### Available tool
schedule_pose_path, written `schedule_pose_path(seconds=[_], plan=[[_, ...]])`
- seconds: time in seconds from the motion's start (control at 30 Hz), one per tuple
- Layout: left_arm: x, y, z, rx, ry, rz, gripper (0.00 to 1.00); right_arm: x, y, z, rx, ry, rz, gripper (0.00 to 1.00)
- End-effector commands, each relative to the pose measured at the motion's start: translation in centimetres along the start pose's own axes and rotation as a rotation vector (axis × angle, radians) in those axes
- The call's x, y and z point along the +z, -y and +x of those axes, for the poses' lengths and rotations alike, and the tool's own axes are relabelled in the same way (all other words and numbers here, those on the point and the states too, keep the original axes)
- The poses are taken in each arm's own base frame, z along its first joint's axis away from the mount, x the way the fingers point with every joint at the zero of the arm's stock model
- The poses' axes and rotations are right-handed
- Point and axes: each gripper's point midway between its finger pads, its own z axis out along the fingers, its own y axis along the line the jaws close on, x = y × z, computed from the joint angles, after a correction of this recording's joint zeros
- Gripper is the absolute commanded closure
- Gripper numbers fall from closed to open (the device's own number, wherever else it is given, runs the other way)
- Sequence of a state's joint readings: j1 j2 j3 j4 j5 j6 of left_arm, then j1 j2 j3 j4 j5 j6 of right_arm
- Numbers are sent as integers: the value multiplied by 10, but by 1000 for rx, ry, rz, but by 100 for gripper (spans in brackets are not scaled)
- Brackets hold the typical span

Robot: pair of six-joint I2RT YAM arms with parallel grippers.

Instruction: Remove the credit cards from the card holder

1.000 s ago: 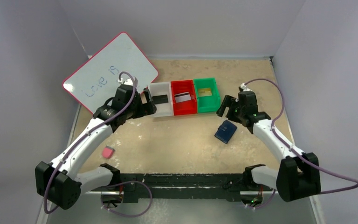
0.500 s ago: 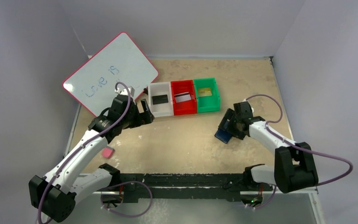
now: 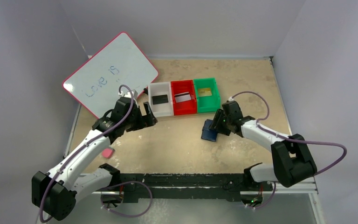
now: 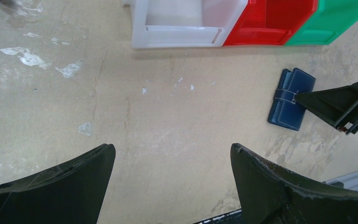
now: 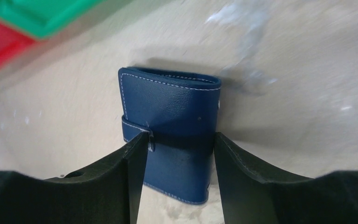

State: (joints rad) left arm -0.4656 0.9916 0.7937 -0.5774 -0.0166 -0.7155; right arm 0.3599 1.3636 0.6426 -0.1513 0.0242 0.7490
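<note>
The card holder (image 3: 209, 133), a closed navy-blue wallet with its tab fastened, lies on the table below the green bin. My right gripper (image 3: 216, 125) straddles it. In the right wrist view both fingers press the sides of the card holder (image 5: 170, 100) at the tab strap, so the right gripper (image 5: 179, 136) is shut on it. Three credit cards lie in the bins: black (image 3: 160, 99) in the white one, silver-grey (image 3: 182, 97) in the red, gold-tan (image 3: 204, 92) in the green. My left gripper (image 3: 147, 114) hangs open and empty near the white bin, left of the card holder (image 4: 291, 99).
White bin (image 3: 154, 109), red bin (image 3: 184, 111) and green bin (image 3: 214, 100) stand in a row at mid-table. A whiteboard (image 3: 109, 77) leans at the back left. A pink eraser (image 3: 107, 152) lies under the left arm.
My right gripper came down from beside the green bin onto the card holder and narrowed around it. The holder has shifted left with it. The left gripper pulled back from the white bin.
</note>
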Motion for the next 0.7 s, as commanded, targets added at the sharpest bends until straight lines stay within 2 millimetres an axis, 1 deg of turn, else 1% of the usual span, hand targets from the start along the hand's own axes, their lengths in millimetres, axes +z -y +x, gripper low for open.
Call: schedule_pose_path(seconds=[0.0,0.07,0.1,0.17,0.2,0.23,0.3,0.33,0.4,0.43,0.5,0.6,0.67], plan=[[8,29,3,-53,-4,143,6,-15,-40,33,-29,-86,-263,43],[14,37,10,-73,-19,181,6,-29,-63,51,-44,-142,-440,41],[17,39,14,-77,-28,187,6,-33,-69,58,-60,-159,-492,39],[22,43,21,-76,-37,190,6,-36,-74,66,-100,-175,-503,35],[24,45,24,-76,-41,188,6,-36,-72,69,-121,-187,-484,34],[26,46,27,-73,-44,187,6,-35,-67,69,-136,-185,-445,34],[29,50,33,-72,-47,189,6,-29,-49,57,-117,-132,-302,30],[30,53,34,-70,-42,195,6,-28,-38,48,-95,-96,-219,25],[33,56,38,-65,-45,189,7,-28,-16,38,27,-49,-56,22],[33,58,39,-62,-44,189,7,-27,-11,30,69,-16,-6,22],[34,59,40,-57,-44,186,7,-28,-8,17,113,39,41,21],[36,64,39,-57,-39,195,7,-23,-18,6,153,77,14,26],[37,72,38,-51,-40,211,8,-20,-24,2,126,84,1,29]])
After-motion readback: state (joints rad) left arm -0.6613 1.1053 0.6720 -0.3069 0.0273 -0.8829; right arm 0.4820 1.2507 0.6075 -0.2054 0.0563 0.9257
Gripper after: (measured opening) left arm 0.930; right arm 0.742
